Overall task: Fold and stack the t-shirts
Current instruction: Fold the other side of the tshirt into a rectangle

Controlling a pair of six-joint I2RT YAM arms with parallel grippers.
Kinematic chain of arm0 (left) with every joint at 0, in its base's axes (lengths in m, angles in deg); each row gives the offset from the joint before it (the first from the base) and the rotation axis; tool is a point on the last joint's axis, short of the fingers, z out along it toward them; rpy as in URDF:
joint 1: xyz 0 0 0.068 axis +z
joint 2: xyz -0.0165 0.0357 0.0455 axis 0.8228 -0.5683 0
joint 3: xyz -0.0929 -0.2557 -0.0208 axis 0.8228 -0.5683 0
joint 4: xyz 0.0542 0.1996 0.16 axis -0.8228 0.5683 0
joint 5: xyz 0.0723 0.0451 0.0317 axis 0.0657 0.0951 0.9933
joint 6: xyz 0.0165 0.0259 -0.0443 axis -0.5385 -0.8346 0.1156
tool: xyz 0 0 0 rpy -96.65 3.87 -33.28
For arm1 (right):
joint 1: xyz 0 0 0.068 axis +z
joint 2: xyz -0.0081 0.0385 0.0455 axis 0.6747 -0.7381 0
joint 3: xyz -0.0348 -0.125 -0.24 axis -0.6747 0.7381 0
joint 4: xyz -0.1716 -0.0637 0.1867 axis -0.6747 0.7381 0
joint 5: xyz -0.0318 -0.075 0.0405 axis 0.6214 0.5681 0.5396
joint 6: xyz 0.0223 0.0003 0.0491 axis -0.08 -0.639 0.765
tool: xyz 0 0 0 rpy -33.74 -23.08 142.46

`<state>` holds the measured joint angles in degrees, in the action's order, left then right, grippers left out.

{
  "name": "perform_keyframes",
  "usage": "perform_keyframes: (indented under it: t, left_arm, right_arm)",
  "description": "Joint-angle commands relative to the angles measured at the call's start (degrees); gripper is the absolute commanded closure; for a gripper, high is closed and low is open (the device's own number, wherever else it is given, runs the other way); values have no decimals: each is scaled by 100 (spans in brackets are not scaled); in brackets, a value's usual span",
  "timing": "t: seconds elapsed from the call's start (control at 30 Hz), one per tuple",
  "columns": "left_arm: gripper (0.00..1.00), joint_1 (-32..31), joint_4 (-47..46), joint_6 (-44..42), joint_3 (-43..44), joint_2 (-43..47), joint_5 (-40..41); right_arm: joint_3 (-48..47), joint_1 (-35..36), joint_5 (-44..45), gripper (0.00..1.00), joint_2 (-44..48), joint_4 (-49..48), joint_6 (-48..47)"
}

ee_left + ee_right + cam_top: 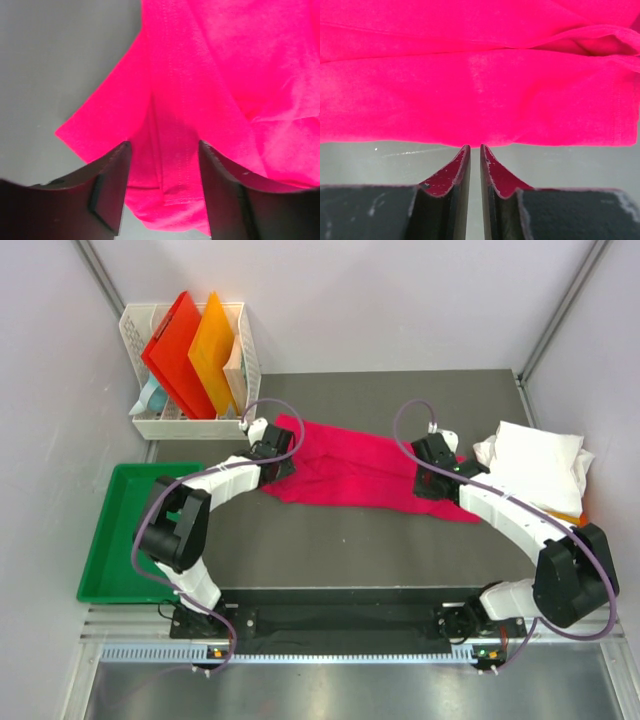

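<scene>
1. Pale, plain walls close in a matte dark-grey table (400, 550), its surface smooth and unpatterned.
2. Across the middle of the table lies the magenta t-shirt (350, 470), soft knit cloth spread in a long, loosely creased band from the left gripper to the right one. A double-stitched hem and overlapping folds show in the left wrist view.
3. At the table's right edge sits a white t-shirt (535, 465), a plump folded bundle with rounded corners. A sliver of an orange t-shirt (573, 513) shows under its near side.
4. The left gripper (278, 452) is low over the magenta shirt's left end. Its dark, flat fingers (107, 190) stand well apart, released, with a ridge of hemmed cloth lying between them.
5. The right gripper (437, 468) is at the shirt's right part. Its black fingers (445, 180), with worn edges and glossy inner faces reflecting pink, are drawn almost together with only a thin slit left. Their tips hover above the shirt's near edge.
6. A white lattice plastic basket (150, 425) stands at the far left corner. Leaning inside it are a stiff red folder (175, 350) and an orange folder (212, 350).
7. A glossy green tray (100, 570) with raised walls sits beside the table's left edge.
</scene>
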<state>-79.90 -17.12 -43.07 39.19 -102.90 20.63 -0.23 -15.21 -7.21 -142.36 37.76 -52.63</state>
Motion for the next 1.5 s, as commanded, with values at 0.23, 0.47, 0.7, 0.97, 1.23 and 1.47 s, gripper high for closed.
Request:
perform_keyframes:
  t: [0.23,0.47,0.7,0.97,1.23,1.47]
  left_arm:
    - [61,-7,-465,0,-86,-84,-193]
    - [60,10,-483,96,-138,-172,-273]
    - [53,19,-474,79,-156,-31,-220]
    - [73,37,-527,132,-217,-137,-308]
    - [100,28,-491,0,-165,21,-176]
    - [100,-78,-387,-343,107,373,43]
  right_arm:
    - [54,64,177,89,158,-47,25]
    - [98,73,177,89,184,-21,60]
    - [195,64,195,89,211,-47,95]
    - [204,64,186,90,185,-56,122]
    - [239,73,186,92,167,-82,113]
    - [239,81,186,93,114,-144,113]
